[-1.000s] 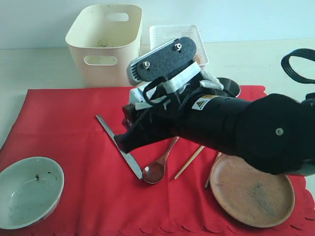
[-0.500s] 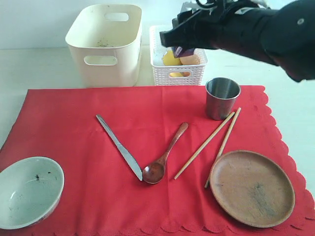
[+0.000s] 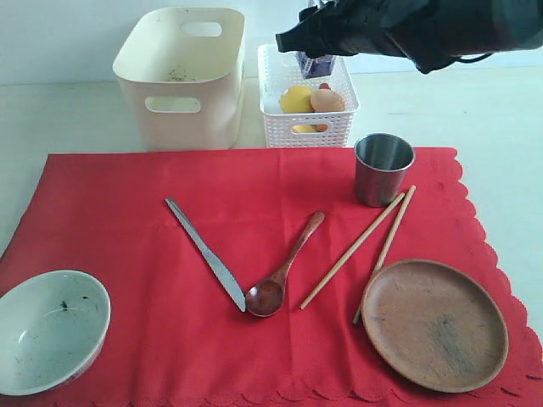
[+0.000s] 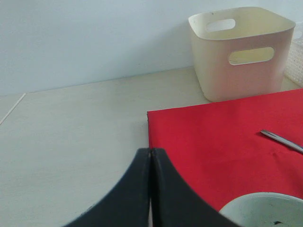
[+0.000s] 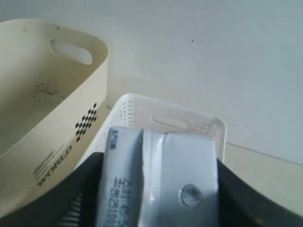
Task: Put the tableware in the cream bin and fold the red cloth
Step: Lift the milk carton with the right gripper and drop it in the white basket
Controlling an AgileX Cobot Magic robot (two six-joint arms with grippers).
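1. The bowl (image 3: 51,335) is cut off at a near corner of the red cloth (image 3: 127,186); the left pincer (image 4: 150,156), pressed shut and empty, sits near it.
2. The cream bin (image 3: 182,131) stands behind the cloth.
3. The right pincer (image 5: 158,189), tips out of sight, clamps a milk carton (image 5: 128,179) above the white basket (image 3: 310,127), well apart from cup (image 3: 383,170) and plate (image 3: 434,326).

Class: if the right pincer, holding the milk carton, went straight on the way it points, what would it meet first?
Probably the white perforated basket, lying straight ahead of the right pincer and its milk carton; the cream bin stands off to one side. Depth is unclear.
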